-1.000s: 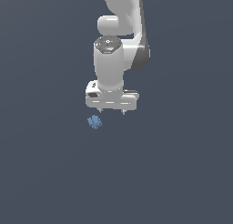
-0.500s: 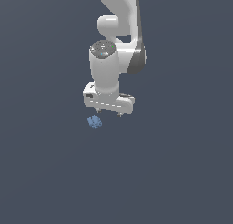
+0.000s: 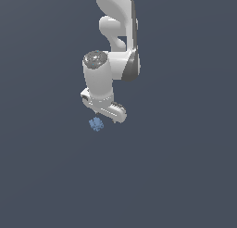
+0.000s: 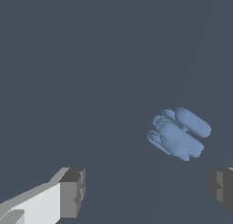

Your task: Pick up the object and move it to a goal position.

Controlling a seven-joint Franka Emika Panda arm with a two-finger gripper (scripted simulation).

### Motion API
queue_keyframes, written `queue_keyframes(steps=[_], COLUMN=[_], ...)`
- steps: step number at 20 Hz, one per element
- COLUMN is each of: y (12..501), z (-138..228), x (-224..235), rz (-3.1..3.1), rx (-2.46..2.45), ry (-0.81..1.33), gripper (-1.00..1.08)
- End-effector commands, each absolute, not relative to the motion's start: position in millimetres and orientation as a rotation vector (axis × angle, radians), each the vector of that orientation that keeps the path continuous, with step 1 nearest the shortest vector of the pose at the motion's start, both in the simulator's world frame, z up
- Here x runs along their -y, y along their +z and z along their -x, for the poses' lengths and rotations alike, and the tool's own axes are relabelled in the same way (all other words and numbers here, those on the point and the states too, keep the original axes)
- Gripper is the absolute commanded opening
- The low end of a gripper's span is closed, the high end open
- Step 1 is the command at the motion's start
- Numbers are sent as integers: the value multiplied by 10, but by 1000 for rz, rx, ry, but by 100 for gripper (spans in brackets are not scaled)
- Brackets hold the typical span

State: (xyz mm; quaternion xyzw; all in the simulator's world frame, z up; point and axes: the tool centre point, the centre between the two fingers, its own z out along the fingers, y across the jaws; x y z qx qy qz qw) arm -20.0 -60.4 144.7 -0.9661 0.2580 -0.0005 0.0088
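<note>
Dark grey-blue surface (image 3: 185, 176) fills both views, unmarked. White Panda arm (image 3: 118, 23) reaches down; its gripper (image 3: 105, 115) hangs with fingers (image 4: 73, 192) spread wide, holding nothing. Light-blue lumpy object (image 3: 96, 124) lies just beside the gripper, untouched.

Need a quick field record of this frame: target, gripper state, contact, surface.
target: small light-blue lumpy block, lying on the surface
gripper: white robot gripper, jaws open, wide gap
contact: none; block sits apart from both grey fingertips in the wrist view
relative position: gripper is just above the block, offset toward the exterior view's right
surface: plain dark grey floor
</note>
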Motion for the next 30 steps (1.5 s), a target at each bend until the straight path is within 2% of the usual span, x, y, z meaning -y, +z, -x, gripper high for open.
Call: queue_keyframes(steps=[1, 15, 30], y=[1363, 996, 872], z=[233, 423, 472], x=[693, 1117, 1208], rz=[2979, 2733, 2668], rx=[-941, -1541, -1659], ry=[1, 3, 1], gripper=[100, 100, 100])
